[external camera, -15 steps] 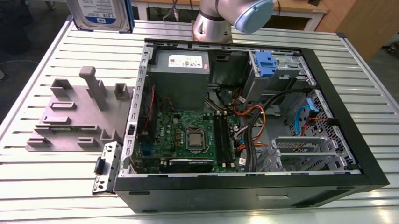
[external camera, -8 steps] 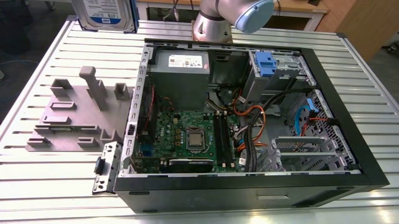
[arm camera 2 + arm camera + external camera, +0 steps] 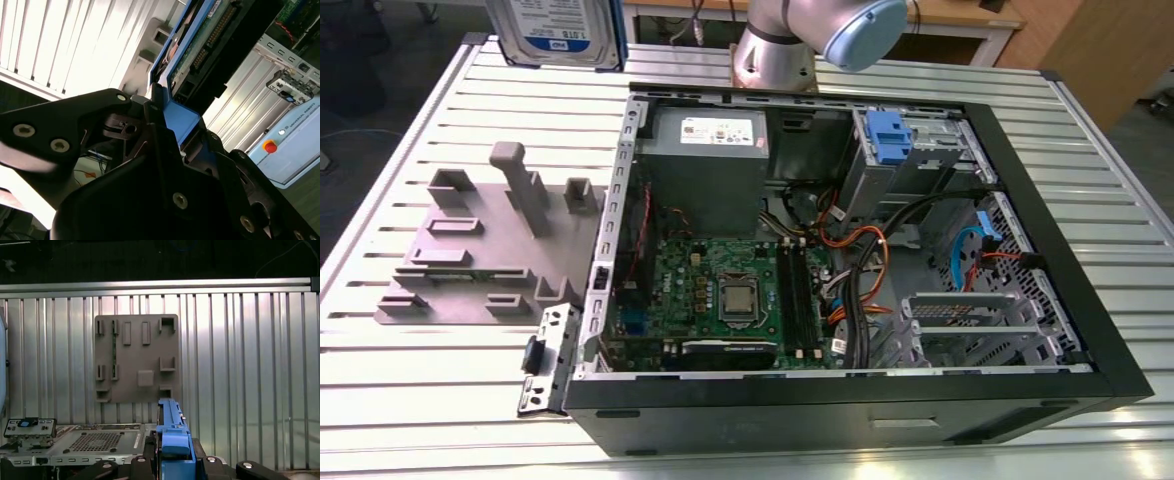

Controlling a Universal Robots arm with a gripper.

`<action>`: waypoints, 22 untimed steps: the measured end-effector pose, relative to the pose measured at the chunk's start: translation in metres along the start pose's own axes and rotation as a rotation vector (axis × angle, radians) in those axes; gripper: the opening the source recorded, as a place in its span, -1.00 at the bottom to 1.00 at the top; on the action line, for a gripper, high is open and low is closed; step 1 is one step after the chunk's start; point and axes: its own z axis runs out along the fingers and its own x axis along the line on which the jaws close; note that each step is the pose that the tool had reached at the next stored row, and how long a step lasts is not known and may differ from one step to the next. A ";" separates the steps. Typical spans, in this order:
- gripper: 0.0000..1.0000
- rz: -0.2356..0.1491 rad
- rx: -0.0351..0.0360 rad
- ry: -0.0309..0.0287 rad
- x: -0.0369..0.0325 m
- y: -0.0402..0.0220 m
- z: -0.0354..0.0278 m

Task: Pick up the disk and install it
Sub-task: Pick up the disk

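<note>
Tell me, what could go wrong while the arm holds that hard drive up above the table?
Two risks, as a guess. The gripper clamps the disk only by the edge of its blue carrier, so the disk might tilt or slip in the grip. Loose orange and black cables lie inside the open computer case, and the disk could snag or press on them on its way in.
</note>
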 end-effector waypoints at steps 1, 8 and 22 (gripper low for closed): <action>-0.27 0.000 0.0002 -0.0002 0.0006 0.0001 0.0001; -0.27 0.000 0.0000 0.0003 0.0022 -0.0001 0.0000; -0.27 0.000 -0.0001 0.0003 0.0043 -0.0046 -0.0001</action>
